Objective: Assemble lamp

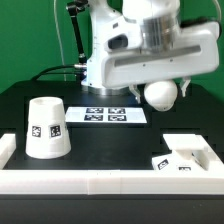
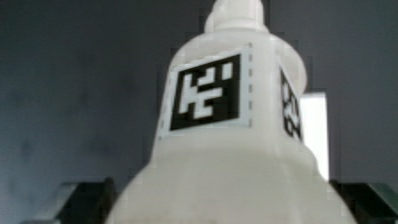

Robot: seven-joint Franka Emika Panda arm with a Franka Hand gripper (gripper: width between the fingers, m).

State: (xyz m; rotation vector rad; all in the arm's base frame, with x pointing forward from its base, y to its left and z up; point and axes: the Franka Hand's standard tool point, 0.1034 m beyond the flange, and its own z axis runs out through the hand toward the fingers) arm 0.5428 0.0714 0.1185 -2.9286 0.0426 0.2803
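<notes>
Fence (image 1: 100,181): low white wall along the near edge of the desk (image 1: 110,140); one.
Base (image 1: 175,160): lies flat on the desk just behind the fence, at the exterior view's right; nothing stands on it yet; one.
Shade (image 1: 45,128): stands with its narrow end up at the exterior view's left, well apart from the base; untouched; one.
Bulb (image 1: 160,94): hangs clear of the desk under the arm's hand, round end toward the exterior camera; in the wrist view it fills the frame, tag facing the camera; one.
Pincer (image 1: 159,83): closed on the bulb's round end, judging by how the bulb hangs from it; the fingers themselves hardly show.
Key relation: base sits lower than the held bulb, nearer the camera and slightly to the exterior view's right; the bulb's long axis is tipped well over, and it likely needs carrying over and down onto the base.
Marker board (image 1: 112,113): flat on the desk behind, just to the exterior view's left of the bulb; four tags; one.
Arm: single, so no choice of which is nearer.
</notes>
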